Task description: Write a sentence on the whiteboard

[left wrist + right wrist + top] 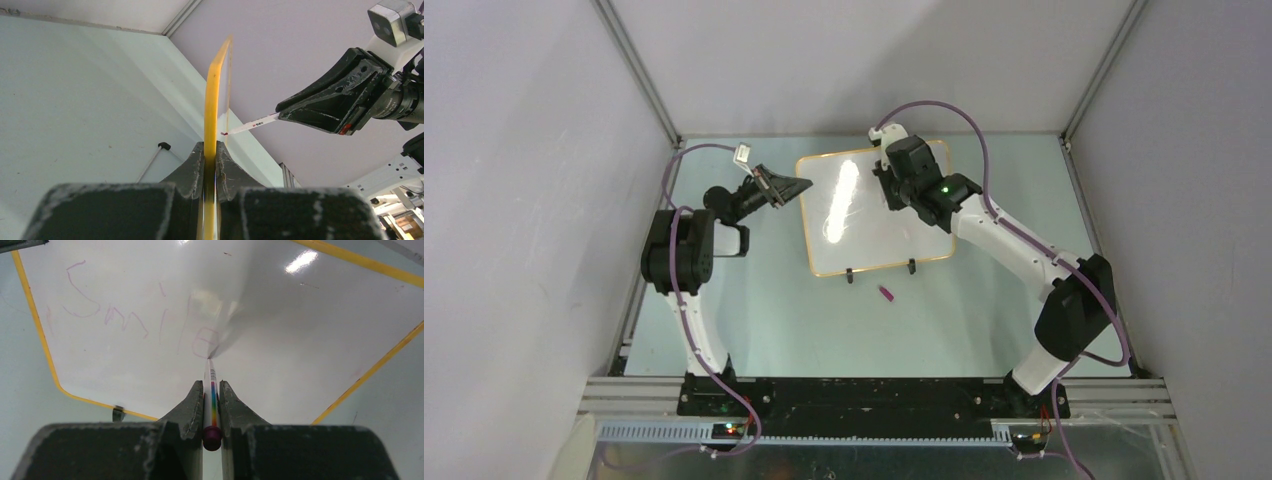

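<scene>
The whiteboard (864,215) has a thin orange-yellow frame and stands tilted at the table's middle. My left gripper (802,186) is shut on its left edge; in the left wrist view the jaws (211,147) pinch the yellow frame (212,95). My right gripper (890,200) hovers over the board, shut on a thin white marker (210,371) with a rainbow stripe and a purple end. The marker's tip touches the whiteboard (300,335) at the end of faint pink letters (125,320) reading roughly "Smile". From the left wrist I see the marker (250,124) meeting the board.
A small purple cap (887,293) lies on the table in front of the board. Two black clip feet (850,275) (912,267) sit on the board's near edge. Grey enclosure walls close in the table on the left, right and back.
</scene>
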Controlling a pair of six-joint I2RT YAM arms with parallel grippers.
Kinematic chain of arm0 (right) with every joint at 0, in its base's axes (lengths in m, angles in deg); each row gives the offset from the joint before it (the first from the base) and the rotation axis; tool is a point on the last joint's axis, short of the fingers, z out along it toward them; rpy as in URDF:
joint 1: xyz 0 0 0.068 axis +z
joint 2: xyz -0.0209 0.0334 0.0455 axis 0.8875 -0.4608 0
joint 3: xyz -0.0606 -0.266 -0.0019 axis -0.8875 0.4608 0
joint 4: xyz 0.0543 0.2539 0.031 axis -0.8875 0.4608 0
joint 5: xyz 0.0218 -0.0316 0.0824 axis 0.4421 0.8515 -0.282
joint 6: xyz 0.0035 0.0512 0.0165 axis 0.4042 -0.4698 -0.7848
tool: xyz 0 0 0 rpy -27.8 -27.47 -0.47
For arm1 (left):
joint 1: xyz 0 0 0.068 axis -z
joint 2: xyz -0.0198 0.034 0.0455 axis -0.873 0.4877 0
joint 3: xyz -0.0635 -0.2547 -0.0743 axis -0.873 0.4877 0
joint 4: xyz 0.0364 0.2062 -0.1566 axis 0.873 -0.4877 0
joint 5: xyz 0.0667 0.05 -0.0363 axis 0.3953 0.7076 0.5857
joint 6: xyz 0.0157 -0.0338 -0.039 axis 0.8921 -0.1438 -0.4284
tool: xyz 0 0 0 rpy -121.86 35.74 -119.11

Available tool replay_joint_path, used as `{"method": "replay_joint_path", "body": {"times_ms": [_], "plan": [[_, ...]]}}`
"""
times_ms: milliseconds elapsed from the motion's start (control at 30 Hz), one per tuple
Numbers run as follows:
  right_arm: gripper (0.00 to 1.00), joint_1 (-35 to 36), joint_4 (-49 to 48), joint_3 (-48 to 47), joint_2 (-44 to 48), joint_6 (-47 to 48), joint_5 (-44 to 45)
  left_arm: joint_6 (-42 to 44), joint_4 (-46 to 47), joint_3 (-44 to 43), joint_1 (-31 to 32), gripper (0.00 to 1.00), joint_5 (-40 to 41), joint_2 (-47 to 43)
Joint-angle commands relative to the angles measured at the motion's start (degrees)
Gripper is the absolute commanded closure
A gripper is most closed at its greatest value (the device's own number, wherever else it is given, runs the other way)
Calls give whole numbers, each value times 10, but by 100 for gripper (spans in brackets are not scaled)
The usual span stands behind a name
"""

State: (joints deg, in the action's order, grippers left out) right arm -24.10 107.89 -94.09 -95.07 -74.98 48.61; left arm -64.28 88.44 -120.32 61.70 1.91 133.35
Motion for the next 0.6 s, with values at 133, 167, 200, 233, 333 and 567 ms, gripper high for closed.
{"method": "replay_joint_path", "body": {"times_ms": [133, 167, 200, 233, 333, 567], "plan": [[100, 32, 10, -45, 38, 17, 11, 32, 12, -3, 11, 100, -47, 8], [100, 34, 13, -49, 43, 16, 8, 31, 12, -2, 11, 100, -47, 8], [100, 36, 14, -49, 53, 16, 5, 31, 12, -2, 11, 100, -47, 8], [100, 37, 16, -48, 57, 15, 4, 32, 12, -2, 11, 100, -47, 8], [100, 36, 18, -38, 75, 14, 2, 32, 12, -3, 11, 100, -47, 9], [100, 6, 9, 6, 92, 4, 1, 32, 12, -3, 11, 100, -46, 8]]}}
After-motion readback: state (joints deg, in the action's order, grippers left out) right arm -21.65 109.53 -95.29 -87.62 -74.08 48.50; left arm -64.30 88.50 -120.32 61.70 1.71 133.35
